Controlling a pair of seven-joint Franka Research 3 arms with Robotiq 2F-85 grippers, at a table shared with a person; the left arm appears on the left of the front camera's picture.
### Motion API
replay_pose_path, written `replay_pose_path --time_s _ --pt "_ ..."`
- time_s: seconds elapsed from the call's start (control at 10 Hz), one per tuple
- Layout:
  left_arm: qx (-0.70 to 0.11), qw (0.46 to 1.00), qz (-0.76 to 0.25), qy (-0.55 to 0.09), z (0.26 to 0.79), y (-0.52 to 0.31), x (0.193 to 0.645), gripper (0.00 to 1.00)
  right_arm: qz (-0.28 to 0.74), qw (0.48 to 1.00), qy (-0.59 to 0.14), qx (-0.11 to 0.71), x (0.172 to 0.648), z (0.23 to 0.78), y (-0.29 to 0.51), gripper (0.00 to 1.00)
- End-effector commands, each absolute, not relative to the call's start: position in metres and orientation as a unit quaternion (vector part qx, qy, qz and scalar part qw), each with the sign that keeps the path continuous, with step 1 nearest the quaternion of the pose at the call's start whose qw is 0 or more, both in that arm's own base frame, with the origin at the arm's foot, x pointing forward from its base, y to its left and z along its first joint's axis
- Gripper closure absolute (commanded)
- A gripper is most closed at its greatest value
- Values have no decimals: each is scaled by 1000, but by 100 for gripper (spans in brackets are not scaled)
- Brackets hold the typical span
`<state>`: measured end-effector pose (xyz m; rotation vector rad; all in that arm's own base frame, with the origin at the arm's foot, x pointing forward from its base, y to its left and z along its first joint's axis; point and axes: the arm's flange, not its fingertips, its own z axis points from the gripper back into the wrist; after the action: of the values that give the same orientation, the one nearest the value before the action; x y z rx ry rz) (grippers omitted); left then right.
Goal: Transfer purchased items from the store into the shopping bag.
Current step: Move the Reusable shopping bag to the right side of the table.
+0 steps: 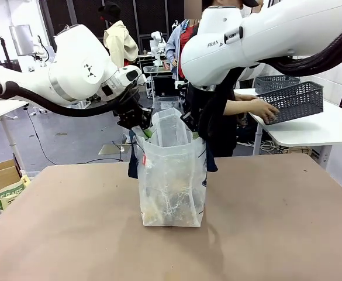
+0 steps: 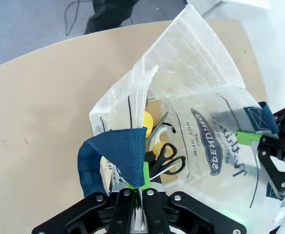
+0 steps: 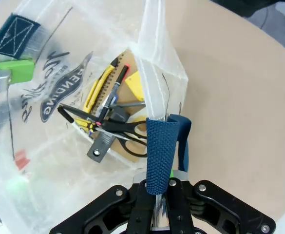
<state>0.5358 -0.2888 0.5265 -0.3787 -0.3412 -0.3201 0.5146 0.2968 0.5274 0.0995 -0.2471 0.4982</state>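
The translucent shopping bag (image 1: 171,181) stands upright mid-table, held open between both arms. My left gripper (image 1: 138,130) is shut on the bag's left rim and its navy handle (image 2: 125,158), as the left wrist view shows at my left gripper (image 2: 141,187). My right gripper (image 1: 191,124) is shut on the opposite navy handle (image 3: 159,146), as the right wrist view shows at my right gripper (image 3: 159,187). Purchased items lie at the bottom of the bag: black-handled scissors (image 3: 127,134), a yellow cutter (image 3: 96,90), pens and a brown notebook (image 3: 127,73).
Behind the table a person's hand (image 1: 267,111) holds a dark grey lattice basket (image 1: 296,100) on a white side table. The brown tabletop (image 1: 71,234) spreads around the bag. A cardboard box (image 1: 1,181) sits on the floor at the left.
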Motion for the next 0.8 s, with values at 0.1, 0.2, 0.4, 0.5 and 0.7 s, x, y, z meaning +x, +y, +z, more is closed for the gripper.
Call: replay_pose_path --time_s 0.1,0.2,0.4,0.5,0.7 --pt "-182 955 -159 -172 529 -286 533 100 246 960 -122 49 515 527 297 100" --pt "-182 955 -159 -172 529 -286 533 100 241 964 -101 47 517 526 296 100" --pt "-174 962 -133 -161 528 -292 538 100 143 988 -45 31 527 519 298 100" --pt "-158 970 -108 -147 531 -292 537 100 129 990 -43 23 528 519 298 100" --pt "-143 978 -92 -118 534 -292 536 100 117 992 -36 26 529 517 297 100"
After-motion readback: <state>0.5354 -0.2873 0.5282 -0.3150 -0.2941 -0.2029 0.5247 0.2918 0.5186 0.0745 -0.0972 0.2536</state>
